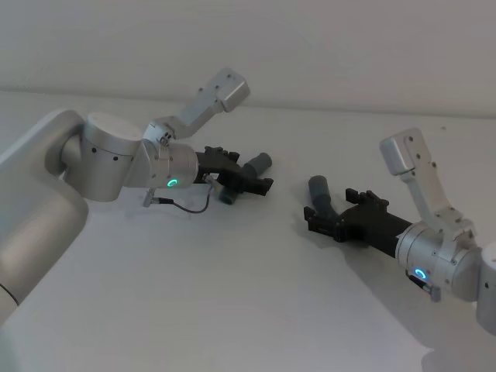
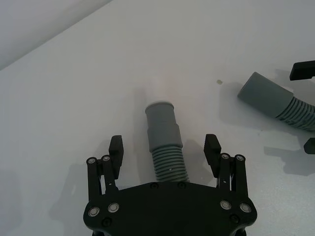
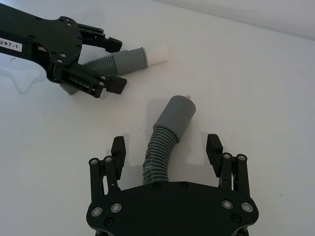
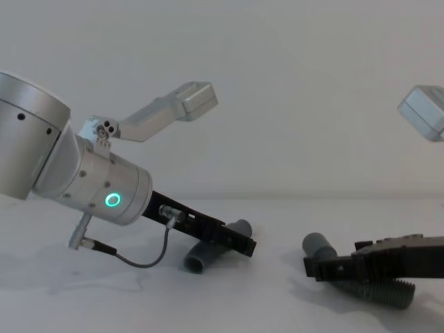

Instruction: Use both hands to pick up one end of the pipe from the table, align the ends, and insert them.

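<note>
The elbow piece [image 2: 164,129] lies on the white table [image 1: 232,294], its stepped collar ending in a plain grey rim [image 2: 165,88]. My left gripper [image 2: 164,145] stands open astride its ribbed part, fingers clear of it on both sides. The same piece shows in the head view [image 1: 254,166] and the chest view [image 4: 208,253]. The ribbed hose [image 3: 160,152] with its smooth grey cuff [image 3: 178,115] lies to the right. My right gripper [image 3: 166,144] is open around it, not touching. In the head view the cuff [image 1: 319,190] points toward the elbow piece, a gap between the two ends.
A thin grey cable [image 1: 190,208] loops from the left wrist down near the table. The pale wall [image 1: 310,46] rises behind the table. Bare white surface stretches in front of both arms.
</note>
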You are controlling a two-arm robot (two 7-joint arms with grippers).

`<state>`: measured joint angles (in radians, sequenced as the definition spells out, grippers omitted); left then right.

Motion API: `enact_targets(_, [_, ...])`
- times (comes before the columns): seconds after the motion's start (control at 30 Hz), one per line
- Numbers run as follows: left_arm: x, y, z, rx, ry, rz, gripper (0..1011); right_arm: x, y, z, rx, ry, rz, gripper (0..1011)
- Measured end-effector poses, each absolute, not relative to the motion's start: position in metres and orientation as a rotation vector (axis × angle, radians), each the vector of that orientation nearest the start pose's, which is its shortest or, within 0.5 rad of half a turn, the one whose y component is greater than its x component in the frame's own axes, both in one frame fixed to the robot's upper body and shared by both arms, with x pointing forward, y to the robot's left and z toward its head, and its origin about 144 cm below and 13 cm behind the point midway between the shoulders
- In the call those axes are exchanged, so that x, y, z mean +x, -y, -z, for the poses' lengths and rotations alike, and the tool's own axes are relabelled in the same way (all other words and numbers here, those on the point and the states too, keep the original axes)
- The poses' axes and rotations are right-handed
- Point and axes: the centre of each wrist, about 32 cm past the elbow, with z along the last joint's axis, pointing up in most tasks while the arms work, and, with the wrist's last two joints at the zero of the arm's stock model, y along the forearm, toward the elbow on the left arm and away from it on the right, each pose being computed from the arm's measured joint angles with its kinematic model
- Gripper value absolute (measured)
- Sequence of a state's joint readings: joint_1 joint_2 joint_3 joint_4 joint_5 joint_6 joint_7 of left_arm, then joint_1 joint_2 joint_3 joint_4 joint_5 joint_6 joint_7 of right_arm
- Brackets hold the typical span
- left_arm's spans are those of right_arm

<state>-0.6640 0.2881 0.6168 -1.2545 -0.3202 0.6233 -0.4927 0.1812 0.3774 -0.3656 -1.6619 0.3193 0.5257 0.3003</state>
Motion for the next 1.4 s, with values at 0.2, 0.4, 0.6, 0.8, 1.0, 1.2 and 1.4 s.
enact_targets(0.2, [0.5963,-0.1702,-1.2506,0.53,-0.198,-0.698,1001,0.4851,0.2188,-1.2019,-0.372,-0.213,0.914,994])
enact_targets(0.4, [0.5963,-0.1699,-1.2503,0.53,-0.197,-0.698,1001,0.4851,0.2189,-1.2017,-0.372,-0.213,0.914,865])
enact_targets(0.6, [0.5964,-0.1697,-1.2502,0.529,-0.197,-0.699,1001,0.4851,0.219,-1.2017,-0.371,-0.213,0.915,699])
enact_targets(0.8, [0.5964,-0.1697,-1.2501,0.529,-0.197,-0.699,1001,0.4851,0.219,-1.2017,-0.371,-0.212,0.915,502])
enact_targets(1.0, [0.5964,-0.1697,-1.25,0.53,-0.198,-0.699,1001,0.4851,0.219,-1.2017,-0.371,-0.213,0.915,320])
enact_targets(1.2, [0.5964,-0.1698,-1.2499,0.53,-0.198,-0.699,949,0.4851,0.219,-1.2017,-0.371,-0.212,0.915,199])
enact_targets(1.4, [0.5964,-0.1699,-1.2499,0.53,-0.197,-0.7,799,0.4851,0.219,-1.2016,-0.371,-0.213,0.914,156])
